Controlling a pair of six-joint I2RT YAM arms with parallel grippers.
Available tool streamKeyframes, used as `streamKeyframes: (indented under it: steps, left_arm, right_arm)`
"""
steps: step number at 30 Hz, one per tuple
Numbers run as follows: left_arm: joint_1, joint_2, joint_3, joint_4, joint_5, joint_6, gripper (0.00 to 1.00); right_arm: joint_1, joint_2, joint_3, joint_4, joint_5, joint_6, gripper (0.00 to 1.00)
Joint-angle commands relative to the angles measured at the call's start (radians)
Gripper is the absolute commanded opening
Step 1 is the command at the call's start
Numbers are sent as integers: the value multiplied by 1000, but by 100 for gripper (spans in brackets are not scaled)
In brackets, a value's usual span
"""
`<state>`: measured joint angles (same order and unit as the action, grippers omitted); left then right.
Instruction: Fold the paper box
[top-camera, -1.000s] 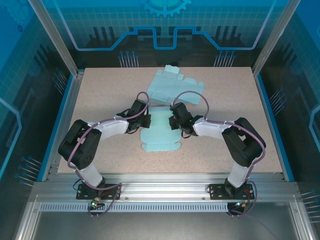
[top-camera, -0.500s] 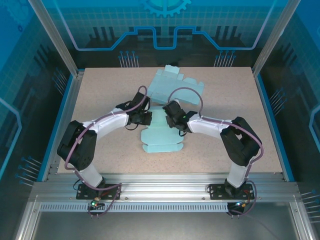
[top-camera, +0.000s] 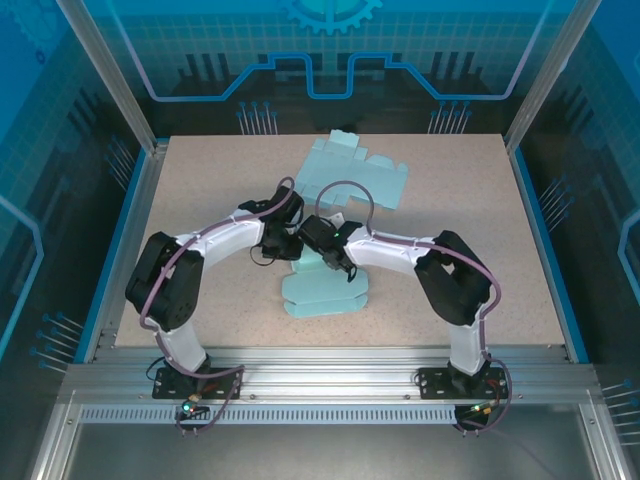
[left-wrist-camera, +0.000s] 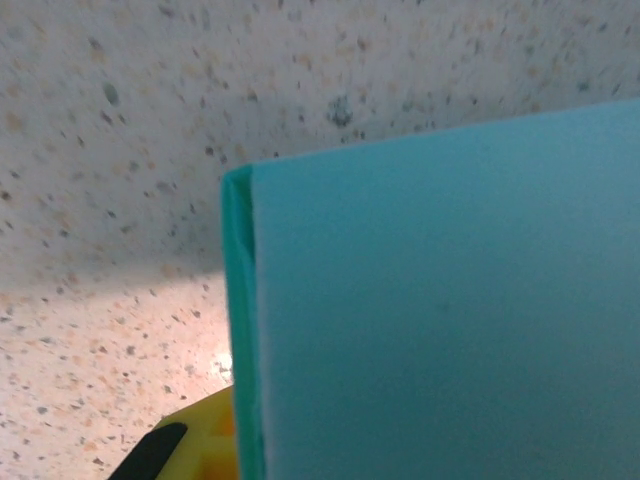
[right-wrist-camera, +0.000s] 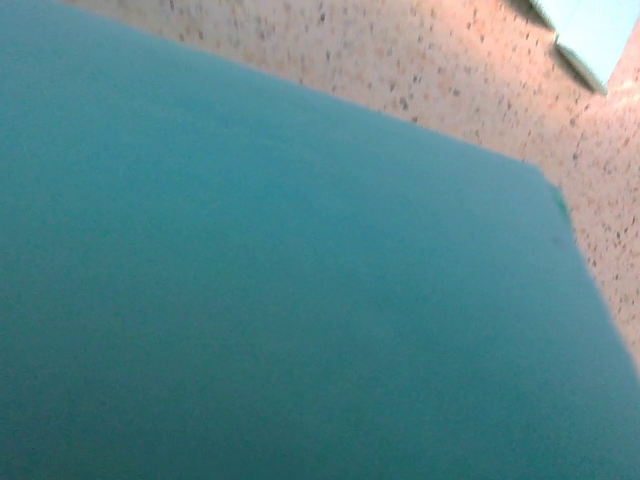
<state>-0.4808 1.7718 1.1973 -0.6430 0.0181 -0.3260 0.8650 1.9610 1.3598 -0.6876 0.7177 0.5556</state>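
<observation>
Paper box (top-camera: 322, 285) lies close against both jaws.

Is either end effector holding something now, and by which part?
Cannot be told. The left end effector, shut, and the right end effector meet at the far edge of the paper box.

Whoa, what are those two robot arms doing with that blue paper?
Two robot arms are folding a paper box. The left gripper and right gripper meet over it in the middle of the table, with a flap raised close to both wrist cameras. The left gripper is shut; the right one is hard to tell. A second flat sheet lies farther back.
</observation>
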Motion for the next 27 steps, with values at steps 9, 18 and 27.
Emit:
streamKeyframes:
  steps: [9, 18, 27]
  left_arm:
    - [-13, 30, 31, -58, 113, 4, 7]
    - [-10, -1, 2, 119, -18, -77, 20]
    - [-13, -20, -23, 156, -159, -69, 21]
  right_arm:
    - [3, 111, -3, -133, 79, -1, 11]
    - [-26, 116, 5, -89, -56, -47, 5]
    - [-69, 85, 56, -142, -272, -81, 3]
